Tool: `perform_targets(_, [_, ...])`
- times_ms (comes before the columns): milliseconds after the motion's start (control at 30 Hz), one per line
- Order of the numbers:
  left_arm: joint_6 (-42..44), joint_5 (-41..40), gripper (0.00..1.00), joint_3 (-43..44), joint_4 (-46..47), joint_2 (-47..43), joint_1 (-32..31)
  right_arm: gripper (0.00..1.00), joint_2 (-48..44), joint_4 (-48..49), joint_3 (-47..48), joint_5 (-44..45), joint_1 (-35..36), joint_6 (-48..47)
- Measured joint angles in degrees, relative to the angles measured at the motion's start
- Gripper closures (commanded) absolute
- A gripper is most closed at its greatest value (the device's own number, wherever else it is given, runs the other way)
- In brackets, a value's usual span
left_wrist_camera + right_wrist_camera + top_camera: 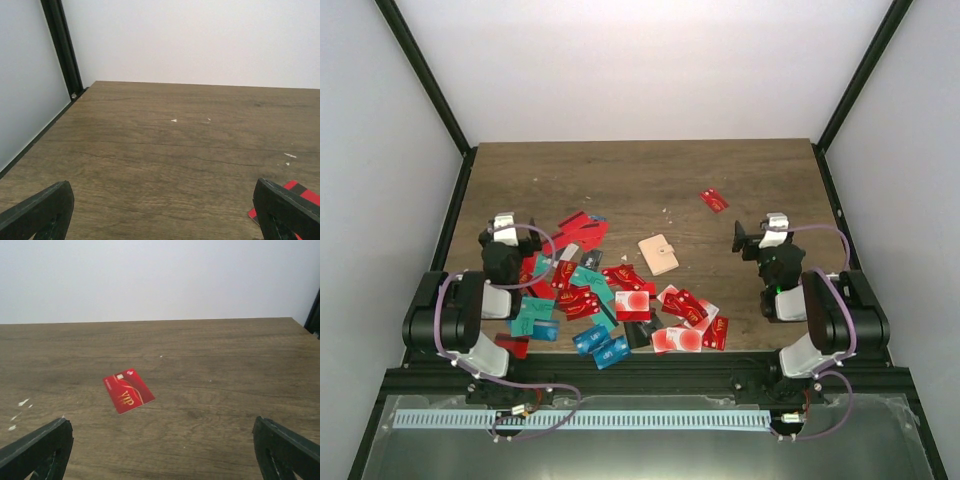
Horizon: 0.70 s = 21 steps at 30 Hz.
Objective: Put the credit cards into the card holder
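Observation:
The beige card holder (658, 254) lies closed on the table's middle, snap tab on top. Many credit cards (582, 300), mostly red with some teal, blue, black and white-red, lie scattered from the left to the near middle. One red card (714, 200) lies alone farther back; it shows in the right wrist view (128, 390) ahead of and left of my right gripper (160, 452). My left gripper (508, 236) is open and empty over the left end of the pile; a red card edge (290, 189) shows by its right finger. My right gripper (758, 238) is open and empty, right of the holder.
The wooden table (650, 175) has black frame posts along its left edge (62, 50) and right edge (830, 190), with white walls behind. Small white specks (20, 403) lie on the wood.

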Motion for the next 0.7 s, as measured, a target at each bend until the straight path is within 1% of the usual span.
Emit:
perform_targets(67, [0.46,1.09,0.0,0.42,-0.5,0.0,0.0,0.0,-0.9,-2.16,0.55,1.14,0.0,0.52])
perform_targets(133, [0.55,1.29,0.0,0.83,-0.98,-0.11,0.0,0.0,-3.3,-7.32,2.36,2.19,0.0,0.98])
perform_targets(200, [0.52,1.14,0.0,1.84,-4.83,-1.77,0.0,0.0,-7.15,-13.38,5.51,3.13,0.0,2.05])
perform_targets(267, [0.0,0.44,0.0,4.44,-12.87,-5.97,0.0,0.0,-11.58,-18.6,8.94,3.39,0.0,3.69])
perform_targets(333, [-1.36,-0.39,0.0,9.42,-22.32,-11.02,0.0,0.0,-15.78,-24.96,13.4,3.04,0.0,5.53])
perform_targets(400, [-3.13,-0.59,0.0,15.37,-30.34,-15.98,0.0,0.0,-18.53,-30.45,18.51,1.88,0.0,7.02])
perform_targets(467, [-6.29,-1.68,0.0,19.93,-36.76,-21.22,-0.04,0.0,-20.04,-33.46,22.25,0.35,0.0,8.7])
perform_targets(533, [-11.61,-4.7,0.0,22.25,-43.1,-26.67,-0.04,0.0,-21.2,-35.95,24.63,-1.07,-0.07,13.05])
perform_targets(600, [-15.23,-6.75,0.0,22.43,-47.8,-31.17,0.04,0.0,-21.46,-38.36,25.62,-4.5,-0.81,18.01])
perform_targets(667, [-18.1,-7.5,0.0,22.45,-53.09,-34.8,0.11,0.0,-20.06,-41.97,26.86,-8.44,-1.4,21.22])
perform_targets(700, [-19.5,-7.72,0.0,22.82,-56.33,-35.69,0.11,0.0,-17.94,-45.66,28.92,-10.78,-1.49,22.56])
